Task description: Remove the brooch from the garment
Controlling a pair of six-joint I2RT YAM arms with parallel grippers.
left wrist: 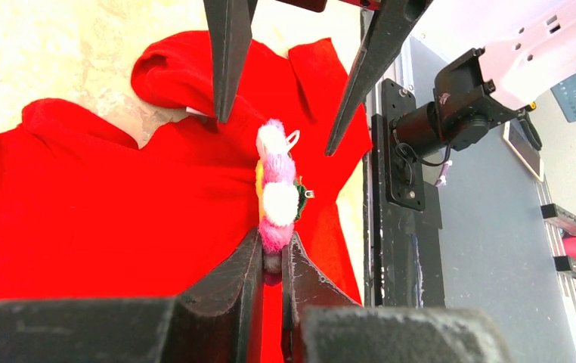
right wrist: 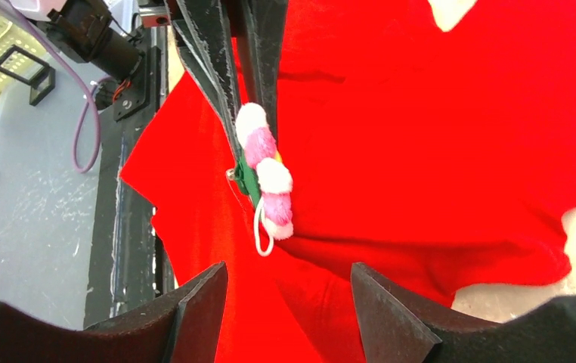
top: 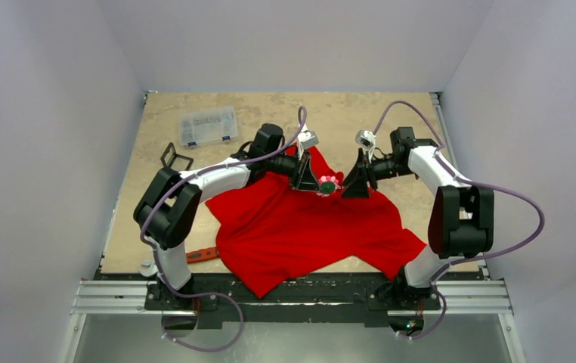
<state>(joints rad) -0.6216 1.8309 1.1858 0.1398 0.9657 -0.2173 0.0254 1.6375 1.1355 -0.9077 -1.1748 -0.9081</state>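
Note:
The red garment (top: 308,227) lies spread on the table between the arms. Above its upper middle, my left gripper (top: 321,184) is shut on the brooch (top: 329,184). In the left wrist view the gripper (left wrist: 272,257) pinches the lowest pink petal of the brooch (left wrist: 277,185), which stands edge-on over the garment (left wrist: 119,204). My right gripper (top: 345,189) faces it from the right, open, holding nothing. In the right wrist view the open right gripper (right wrist: 288,266) sits just short of the brooch (right wrist: 266,170), whose green back and white loop show. Whether the pin is still in the garment (right wrist: 436,151) is unclear.
A clear plastic organiser box (top: 208,125) and a small black frame (top: 176,157) lie at the back left of the table. A red spirit level lies beside the left arm's base. The black mounting rail (top: 292,291) runs along the near edge.

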